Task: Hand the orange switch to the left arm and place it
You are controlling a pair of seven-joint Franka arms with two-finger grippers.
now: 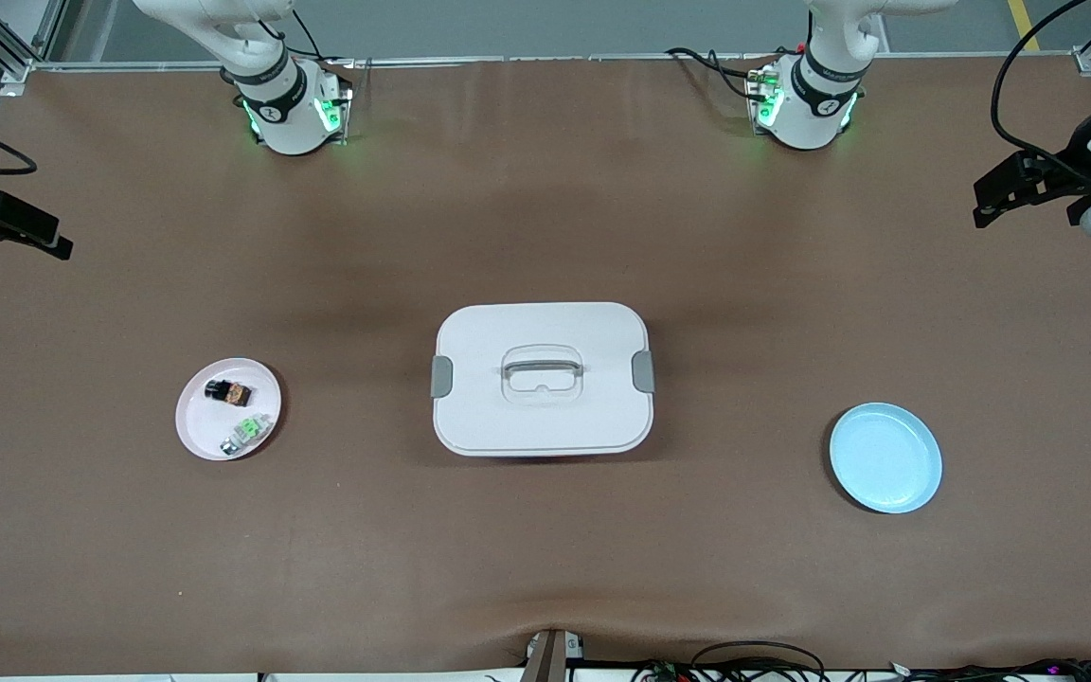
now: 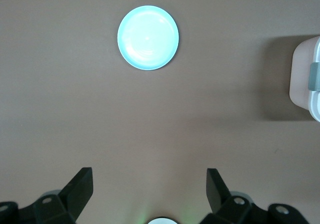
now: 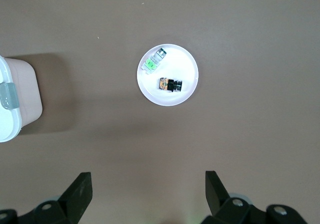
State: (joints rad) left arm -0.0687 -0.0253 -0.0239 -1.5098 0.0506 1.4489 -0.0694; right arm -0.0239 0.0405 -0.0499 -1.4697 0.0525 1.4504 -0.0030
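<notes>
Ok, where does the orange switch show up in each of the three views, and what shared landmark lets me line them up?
Front view: the orange switch lies on the pink plate, toward the right arm's end of the table, beside the small green-and-silver part.
Left wrist view: not in it.
Right wrist view: the switch lies on the same plate.
Shared landmark: the white box, whose latched end shows at the edge of both wrist views.

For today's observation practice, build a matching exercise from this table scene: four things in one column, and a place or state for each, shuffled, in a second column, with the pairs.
1. orange switch
2. box
3. blue plate
4. left gripper

A. open, above bare table
B. holds nothing, toward the left arm's end
C. lid on, mid-table between the plates
D. on the pink plate, beside a green-and-silver part

Pairs: 1-D, 2-C, 3-B, 4-A
</notes>
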